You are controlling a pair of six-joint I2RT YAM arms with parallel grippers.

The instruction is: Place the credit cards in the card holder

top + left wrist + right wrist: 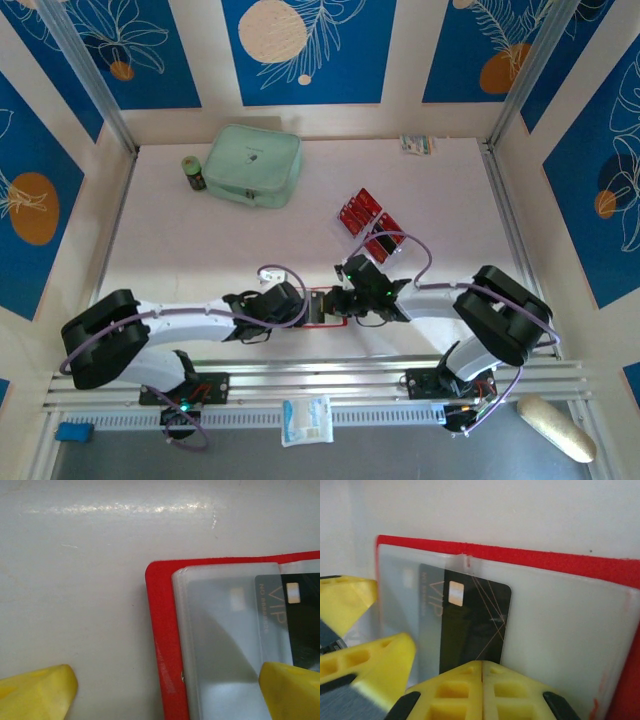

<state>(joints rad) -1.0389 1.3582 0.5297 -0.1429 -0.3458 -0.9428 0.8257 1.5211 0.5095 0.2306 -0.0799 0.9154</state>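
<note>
The right claw (482, 677), shut, seems to press one dark card (470, 625) partway into the open holder (545, 560), left claw (165, 680) spread wide astride its corner, holding nothing, red cards (360, 210) lying beyond.

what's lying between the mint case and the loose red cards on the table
Nothing. In the top view, the stretch of white table between the mint case and the loose red cards is bare.

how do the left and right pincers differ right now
The left pincer is open, the right pincer shut. The left straddles the card holder's red edge; the right meets a dark card partly in its clear sleeve. Both have yellow fingers.
</note>
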